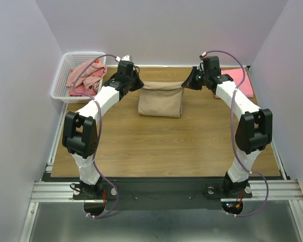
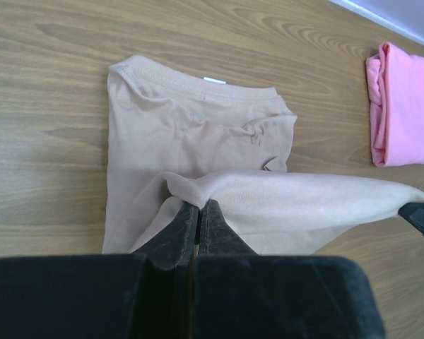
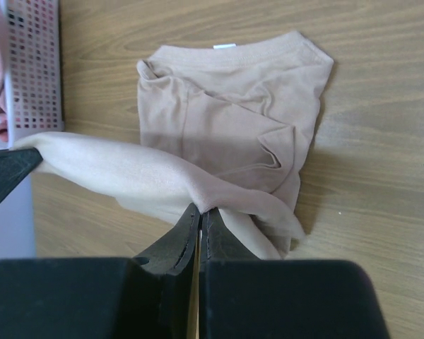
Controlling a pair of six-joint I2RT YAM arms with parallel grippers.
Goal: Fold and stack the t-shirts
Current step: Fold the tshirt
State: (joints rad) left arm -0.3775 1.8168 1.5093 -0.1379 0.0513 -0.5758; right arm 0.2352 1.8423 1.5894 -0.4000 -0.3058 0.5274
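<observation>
Left hand (image 2: 199, 206) and right hand (image 3: 201, 213) pinch beige t-shirt (image 1: 160, 103), its edge taut.

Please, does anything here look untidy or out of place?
The beige shirt is bunched and creased at one side of its lower layer, so it does not lie flat. The pink shirt is folded neatly; nothing else stands out.

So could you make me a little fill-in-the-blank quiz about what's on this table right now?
1. The middle shirt, pinched by the left end effector and the right end effector, is coloured ___.
2. The corner shirt, folded on the table near the right arm, is coloured ___.
3. The white basket sits nearest the ___ arm.

Missing words: beige; pink; left.
</observation>
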